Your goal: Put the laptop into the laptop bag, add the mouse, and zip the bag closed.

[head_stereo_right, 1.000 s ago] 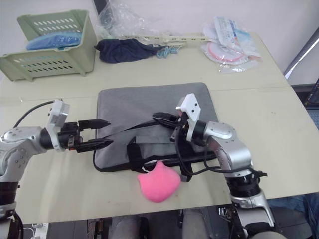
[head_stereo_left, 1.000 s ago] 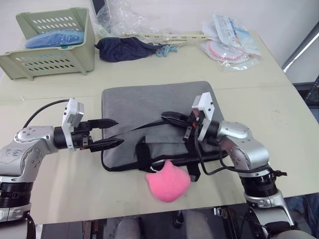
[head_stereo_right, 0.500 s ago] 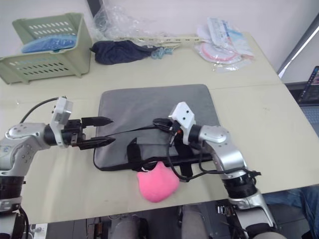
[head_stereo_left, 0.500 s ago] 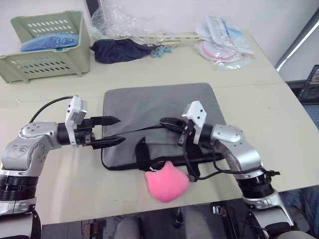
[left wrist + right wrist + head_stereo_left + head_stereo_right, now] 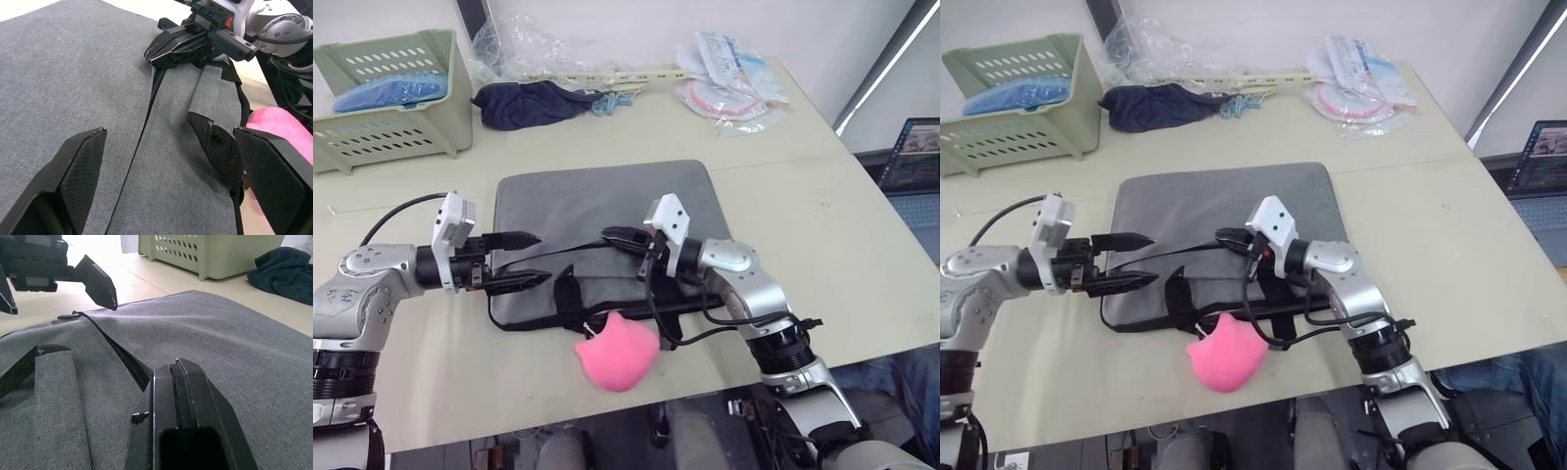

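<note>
The bag (image 5: pixel 607 220) under my fingers is grey woven cloth, matt and finely textured, with a black zip (image 5: pixel 120 357) of small teeth and black webbing straps (image 5: pixel 215 147) (coarser weave). My left fingers (image 5: pixel 80 166) look like hard black plastic with a cross-hatched face. The pink toy (image 5: pixel 615 351) looks soft and fuzzy. The table (image 5: pixel 822 225) is smooth and matt.

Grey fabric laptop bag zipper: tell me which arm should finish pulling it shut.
Left. The right tool is shut right at the black zipper line on the grey fabric laptop bag, apparently pinching the pull. The left tool hangs open at the bag's left end, better placed to finish closing it.
</note>
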### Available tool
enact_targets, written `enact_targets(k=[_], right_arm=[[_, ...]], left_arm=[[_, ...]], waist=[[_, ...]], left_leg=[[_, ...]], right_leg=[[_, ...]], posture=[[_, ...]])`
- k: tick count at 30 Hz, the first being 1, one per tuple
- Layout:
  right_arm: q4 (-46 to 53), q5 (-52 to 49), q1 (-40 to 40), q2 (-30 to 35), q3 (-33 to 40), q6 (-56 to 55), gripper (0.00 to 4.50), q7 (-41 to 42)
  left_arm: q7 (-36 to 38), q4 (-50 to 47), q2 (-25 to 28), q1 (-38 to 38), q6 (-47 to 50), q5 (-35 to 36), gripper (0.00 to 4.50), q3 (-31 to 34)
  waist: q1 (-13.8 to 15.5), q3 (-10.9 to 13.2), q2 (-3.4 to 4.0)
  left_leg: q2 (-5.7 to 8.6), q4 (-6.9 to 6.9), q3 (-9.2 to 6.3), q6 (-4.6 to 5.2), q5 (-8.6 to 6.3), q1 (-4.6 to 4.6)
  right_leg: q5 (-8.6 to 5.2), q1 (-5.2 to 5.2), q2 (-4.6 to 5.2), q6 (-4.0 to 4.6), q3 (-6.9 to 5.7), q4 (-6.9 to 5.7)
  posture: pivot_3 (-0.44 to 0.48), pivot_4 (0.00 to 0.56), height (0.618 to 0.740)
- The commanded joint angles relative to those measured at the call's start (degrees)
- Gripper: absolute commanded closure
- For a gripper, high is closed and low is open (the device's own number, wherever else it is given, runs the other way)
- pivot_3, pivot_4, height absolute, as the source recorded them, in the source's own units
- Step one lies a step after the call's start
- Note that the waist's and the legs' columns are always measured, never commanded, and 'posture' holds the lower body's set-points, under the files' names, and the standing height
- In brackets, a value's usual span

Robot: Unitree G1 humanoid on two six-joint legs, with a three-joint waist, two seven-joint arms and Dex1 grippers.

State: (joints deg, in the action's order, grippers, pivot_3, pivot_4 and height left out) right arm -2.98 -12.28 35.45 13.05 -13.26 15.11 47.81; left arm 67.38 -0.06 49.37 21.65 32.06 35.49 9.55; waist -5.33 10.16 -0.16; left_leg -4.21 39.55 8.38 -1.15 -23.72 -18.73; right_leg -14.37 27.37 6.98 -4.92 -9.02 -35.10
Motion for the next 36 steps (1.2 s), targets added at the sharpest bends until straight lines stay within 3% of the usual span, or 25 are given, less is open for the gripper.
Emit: enact_targets(k=[1,4,7,8,9,11,12,22,25,27,28,29,33,36], right_arm=[[0.2,-1.2,0.7,0.0,0.2,-0.8,4.5,1.7],[1.2,-2.6,0.6,1.5,1.7,0.0,3.65,3.1],[3.4,-4.8,0.2,3.1,3.3,1.0,2.26,4.2],[4.1,-5.6,0.0,3.4,3.7,1.5,1.59,4.4],[5.2,-6.5,-0.3,3.6,4.1,2.0,1.33,4.7],[7.7,-8.3,-1.2,4.2,4.9,3.2,0.23,5.0],[9.1,-9.3,-1.6,4.7,5.2,4.2,0.03,5.3],[20.9,-17.1,-7.0,18.3,12.9,13.0,0.03,8.6],[26.5,-20.1,-11.5,23.8,14.9,15.8,0.0,10.5],[30.8,-21.6,-15.3,26.9,15.6,16.7,0.0,11.9],[32.4,-22.0,-17.1,28.0,15.6,16.6,0.0,12.2],[33.5,-22.0,-18.4,28.7,15.5,16.1,0.0,12.5],[35.7,-19.1,-22.2,30.9,13.2,11.5,0.0,14.8],[35.8,-15.7,-23.8,30.9,9.9,6.6,0.0,15.9]], left_arm=[[0.4,-1.3,1.0,-0.2,-1.0,-0.1,0.05,2.0],[0.3,-1.2,0.9,-0.1,-1.1,-0.2,0.0,2.0],[0.3,-1.1,0.8,0.0,-1.2,-0.2,0.0,1.9],[0.4,-0.9,0.8,0.1,-1.3,-0.3,0.0,1.9],[0.4,-0.7,0.7,0.2,-1.5,-0.4,0.0,1.8],[0.5,-0.3,0.6,0.7,-1.8,-0.6,0.0,1.5],[0.6,-0.1,0.5,1.0,-1.9,-0.7,0.0,1.3],[3.3,1.2,-3.9,8.7,-4.1,-1.7,0.0,-4.4],[4.5,2.3,-7.1,11.6,-6.7,-3.2,0.81,-7.3],[5.3,3.0,-9.8,13.3,-8.2,-3.9,1.66,-9.4],[5.6,3.9,-11.1,14.1,-10.4,-5.3,2.36,-10.5],[5.7,4.8,-12.2,14.6,-12.1,-6.3,2.63,-11.3],[5.4,9.2,-16.0,16.7,-17.6,-9.7,4.43,-13.0],[4.7,13.4,-18.8,18.4,-21.3,-11.9,4.47,-13.6]], waist=[[0.0,0.0,0.0],[0.1,0.0,0.0],[0.4,0.0,0.0],[0.4,0.0,0.0],[0.4,0.0,0.0],[0.5,0.0,0.0],[0.6,0.0,0.0],[2.3,0.0,-0.04],[2.7,0.0,-0.09],[3.5,0.0,-0.09],[3.6,-0.1,-0.11],[3.8,-0.1,-0.13],[3.8,0.0,-0.24],[3.9,0.0,-0.27]], left_leg=[[0.0,0.01,0.0,0.0,0.0,0.0],[0.0,0.05,0.0,0.0,0.0,0.0],[0.01,0.14,0.0,0.0,0.0,-0.02],[0.01,0.18,0.0,0.0,0.0,-0.04],[0.01,0.2,-0.01,0.0,0.0,-0.05],[0.01,0.26,-0.02,0.0,0.0,-0.06],[0.01,0.28,-0.02,0.0,0.0,-0.06],[0.2,0.54,-0.06,0.03,-0.02,-0.12],[0.24,0.55,-0.07,0.04,-0.02,-0.12],[0.26,0.56,-0.08,0.06,-0.02,-0.11],[0.28,0.57,-0.09,0.09,-0.03,-0.11],[0.28,0.58,-0.1,0.1,-0.04,-0.1],[0.32,0.67,-0.08,0.18,-0.02,0.09],[0.31,0.61,-0.15,0.31,-0.06,0.51]], right_leg=[[0.0,0.0,0.0,0.0,0.0,0.0],[0.0,-0.01,0.0,0.0,0.01,-0.04],[0.0,-0.01,0.03,0.0,0.01,-0.08],[0.0,0.0,0.04,0.0,0.01,-0.1],[0.0,0.0,0.05,0.0,0.01,-0.12],[0.0,0.0,0.08,0.0,0.0,-0.2],[0.0,0.0,0.08,0.0,-0.01,-0.22],[0.01,-0.02,0.37,0.0,-0.02,-0.45],[0.01,-0.03,0.41,0.0,-0.04,-0.47],[0.01,-0.05,0.43,0.0,-0.03,-0.48],[0.01,-0.06,0.44,-0.01,-0.04,-0.47],[0.01,-0.08,0.44,-0.01,-0.05,-0.47],[0.13,-0.34,0.49,0.0,-0.01,-0.43],[0.16,-0.94,0.51,-0.03,-0.09,-0.23]], posture=[[0.0,0.15,0.74],[0.0,0.15,0.74],[0.0,0.15,0.74],[0.0,0.15,0.74],[0.0,0.15,0.74],[0.0,0.15,0.74],[0.0,0.15,0.74],[0.0,0.15,0.74],[0.0,0.15,0.74],[0.0,0.15,0.74],[0.0,0.15,0.74],[0.0,0.15,0.74],[0.0,0.15,0.74],[0.0,0.15,0.74]])
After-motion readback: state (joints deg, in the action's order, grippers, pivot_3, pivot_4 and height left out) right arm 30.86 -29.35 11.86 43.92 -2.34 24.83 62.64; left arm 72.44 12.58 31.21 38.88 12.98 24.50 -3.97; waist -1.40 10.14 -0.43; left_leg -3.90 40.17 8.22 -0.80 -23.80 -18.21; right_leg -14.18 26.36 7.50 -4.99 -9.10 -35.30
